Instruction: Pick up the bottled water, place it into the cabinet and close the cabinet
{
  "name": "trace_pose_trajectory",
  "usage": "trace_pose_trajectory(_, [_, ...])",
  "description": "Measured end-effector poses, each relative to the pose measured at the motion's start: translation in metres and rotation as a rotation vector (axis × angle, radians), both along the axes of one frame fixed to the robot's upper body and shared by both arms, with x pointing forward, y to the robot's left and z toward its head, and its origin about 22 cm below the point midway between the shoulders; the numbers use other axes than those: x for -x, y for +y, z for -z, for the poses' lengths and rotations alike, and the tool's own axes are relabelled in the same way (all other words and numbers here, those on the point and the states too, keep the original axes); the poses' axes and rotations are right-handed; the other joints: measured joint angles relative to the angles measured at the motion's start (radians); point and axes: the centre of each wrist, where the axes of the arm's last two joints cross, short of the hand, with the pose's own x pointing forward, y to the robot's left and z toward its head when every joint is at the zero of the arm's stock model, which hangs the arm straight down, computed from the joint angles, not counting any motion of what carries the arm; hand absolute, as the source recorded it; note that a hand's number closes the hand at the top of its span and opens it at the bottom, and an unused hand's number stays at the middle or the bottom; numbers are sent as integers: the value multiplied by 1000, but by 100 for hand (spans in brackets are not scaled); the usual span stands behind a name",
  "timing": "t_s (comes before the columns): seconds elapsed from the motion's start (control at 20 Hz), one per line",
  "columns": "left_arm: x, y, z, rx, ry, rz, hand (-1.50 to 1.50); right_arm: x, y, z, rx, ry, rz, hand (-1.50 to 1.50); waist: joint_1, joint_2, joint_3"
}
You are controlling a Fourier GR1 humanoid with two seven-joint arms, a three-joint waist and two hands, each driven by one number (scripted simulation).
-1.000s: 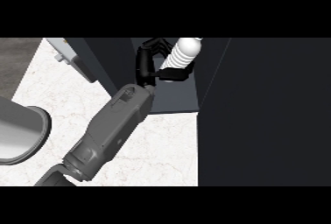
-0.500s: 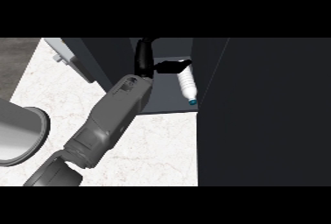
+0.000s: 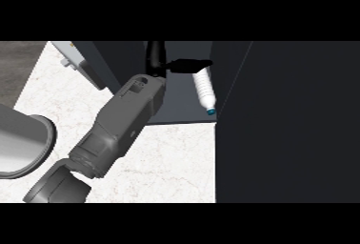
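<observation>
The bottled water (image 3: 204, 90) is a white ribbed bottle with a blue cap. It lies on the dark floor of the open cabinet (image 3: 179, 114), cap toward the front edge, close to the right wall. My left hand (image 3: 167, 63) is inside the cabinet at the bottle's far end. Its fingers (image 3: 191, 63) stretch out sideways over the bottle's base and are not curled round it. The grey forearm (image 3: 123, 124) crosses the counter from the lower left. My right hand does not show.
The cabinet's left door (image 3: 76, 59) stands open at the upper left, pale with a small handle. A tall dark panel (image 3: 288, 119) fills the right side. A grey cylinder with a dark rim (image 3: 32, 143) sits at the left on the white marble counter (image 3: 175, 162).
The bottle, upright in my left hand a second ago, has tipped over and now lies on the cabinet floor. The fingers have let go and the arm has moved slightly farther into the cabinet.
</observation>
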Motion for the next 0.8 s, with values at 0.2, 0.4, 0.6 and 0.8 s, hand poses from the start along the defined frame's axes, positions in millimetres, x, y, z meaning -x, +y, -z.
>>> trace_pose_trajectory(0.2, [2, -3, -3, 89, -32, 72, -150, 0, 0, -1, 1, 1, 2, -150, 5, -4, 0])
trace_pose_trajectory(0.4, [9, -3, 5, 139, -32, 148, -150, -3, 3, 0, -12, 8, 3, -150, 19, -10, 0])
trace_pose_trajectory(0.6, [20, -10, 5, 170, -23, 207, -150, -5, 7, 1, -32, 15, -4, -150, 34, -18, 0])
trace_pose_trajectory(0.8, [36, -18, 6, 205, -11, 249, -150, -6, 11, 2, -44, 22, -10, -150, 42, -21, 0])
